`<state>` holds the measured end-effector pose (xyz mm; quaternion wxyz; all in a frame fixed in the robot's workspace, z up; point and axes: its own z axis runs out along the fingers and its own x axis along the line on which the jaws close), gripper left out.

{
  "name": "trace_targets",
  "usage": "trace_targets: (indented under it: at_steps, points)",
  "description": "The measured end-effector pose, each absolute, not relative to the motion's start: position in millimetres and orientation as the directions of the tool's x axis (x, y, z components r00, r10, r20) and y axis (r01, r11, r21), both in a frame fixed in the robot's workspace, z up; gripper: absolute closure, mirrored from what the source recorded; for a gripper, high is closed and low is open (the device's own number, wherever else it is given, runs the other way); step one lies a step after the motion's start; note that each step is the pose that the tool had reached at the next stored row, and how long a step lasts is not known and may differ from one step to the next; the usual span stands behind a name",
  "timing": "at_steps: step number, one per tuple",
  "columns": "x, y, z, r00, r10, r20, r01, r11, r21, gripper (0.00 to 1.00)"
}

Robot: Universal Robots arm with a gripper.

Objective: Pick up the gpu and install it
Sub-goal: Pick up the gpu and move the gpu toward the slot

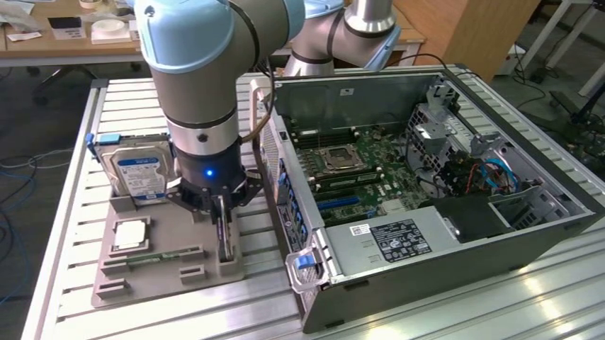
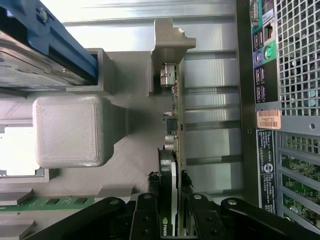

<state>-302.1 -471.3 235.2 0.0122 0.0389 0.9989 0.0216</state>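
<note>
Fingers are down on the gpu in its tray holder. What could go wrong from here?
1. The fingers grip the gpu, which stands on edge in its slotted holder; a tilted pull might jam it or drag the tray.
2. The hard drive stands close beside the gripper; a sideways swing may clip it.
3. The case wall rises right next to the tray, so a low carry may strike it.

The surface (image 1: pixel 123 99) is a slatted aluminium top. Directly under the claw (image 1: pixel 222 223), a grey moulded holder plate (image 1: pixel 161 280) lies flat on it. Just beside the claw, toward the exterior view's right, an open computer case (image 1: pixel 454 248) lies on its side on the same slats. It sits close to the plate's edge, but whether they touch is unclear.
</note>
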Motion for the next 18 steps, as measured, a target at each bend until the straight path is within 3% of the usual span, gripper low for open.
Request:
trace_targets:
  at_steps: [18]
  points:
    - [-302.1,-471.3,241.3,-0.997,0.069,-0.023,0.068,0.997,0.044,0.73]
